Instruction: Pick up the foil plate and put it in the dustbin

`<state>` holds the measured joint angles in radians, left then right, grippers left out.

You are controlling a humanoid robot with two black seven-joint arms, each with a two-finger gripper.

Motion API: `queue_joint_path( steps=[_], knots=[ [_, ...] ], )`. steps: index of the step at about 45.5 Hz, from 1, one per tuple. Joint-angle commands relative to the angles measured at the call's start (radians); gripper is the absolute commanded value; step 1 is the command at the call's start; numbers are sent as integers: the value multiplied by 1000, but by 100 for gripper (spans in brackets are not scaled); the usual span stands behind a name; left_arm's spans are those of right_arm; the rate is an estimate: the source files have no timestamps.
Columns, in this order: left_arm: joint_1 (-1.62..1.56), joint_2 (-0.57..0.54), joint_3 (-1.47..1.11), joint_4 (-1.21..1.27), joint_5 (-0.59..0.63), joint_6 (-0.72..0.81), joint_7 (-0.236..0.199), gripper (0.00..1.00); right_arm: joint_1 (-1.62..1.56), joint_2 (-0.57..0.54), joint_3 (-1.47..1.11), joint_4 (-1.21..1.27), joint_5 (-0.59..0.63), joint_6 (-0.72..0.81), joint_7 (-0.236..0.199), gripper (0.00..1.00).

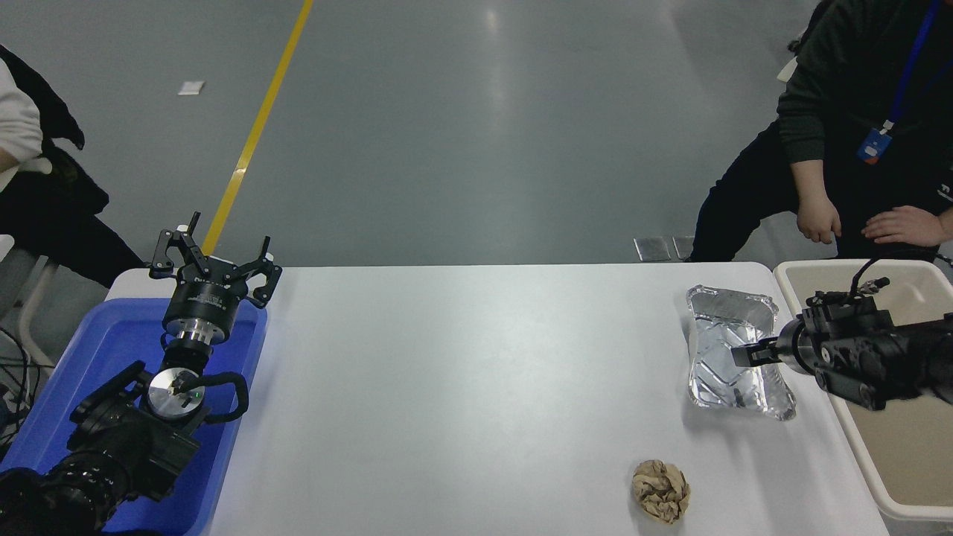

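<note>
The foil plate (726, 327) is a shiny silver rectangular tray near the table's right end, next to the dustbin. It looks slightly raised, with a shadow under its near edge. The dustbin (904, 454) is a large cream-beige tub just off the table's right edge. My right gripper (750, 354) reaches in from the right over the dustbin. Its fingers are closed together over the plate's right rim and reach into the tray. My left gripper (214, 249) is parked at the lower left over a blue tub, fingers spread open and empty.
A crumpled brown paper ball (660, 489) lies near the table's front edge, below the plate. The blue plastic tub (89, 387) sits at the table's left end. One person (856, 112) sits at the far right, hands near the dustbin; another (30, 171) is at the far left.
</note>
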<state>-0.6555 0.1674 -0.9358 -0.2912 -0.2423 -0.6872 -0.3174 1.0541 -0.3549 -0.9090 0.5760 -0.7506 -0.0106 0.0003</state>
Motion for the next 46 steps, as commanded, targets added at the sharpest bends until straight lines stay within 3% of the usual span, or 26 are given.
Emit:
queue_joint_path(
  steps=[1,3,13,20,33,46],
  knots=[
    [0,0,0,1,0,0,0,99,-74,-6,2,-33,5,-127,4,94],
    [-1,0,0,0,0,0,0,99,-83,-6,4,-33,5,-161,6,87],
    [0,0,0,0,0,0,0,99,-112,7,4,-28,7,-219,56,86],
    [0,0,0,1,0,0,0,99,-131,25,24,-18,7,-224,60,76],
    [0,0,0,0,0,0,0,99,-171,27,53,-22,7,-227,60,49],
    [0,0,0,0,0,0,0,99,-180,25,47,-22,7,-233,60,11]
  ],
)
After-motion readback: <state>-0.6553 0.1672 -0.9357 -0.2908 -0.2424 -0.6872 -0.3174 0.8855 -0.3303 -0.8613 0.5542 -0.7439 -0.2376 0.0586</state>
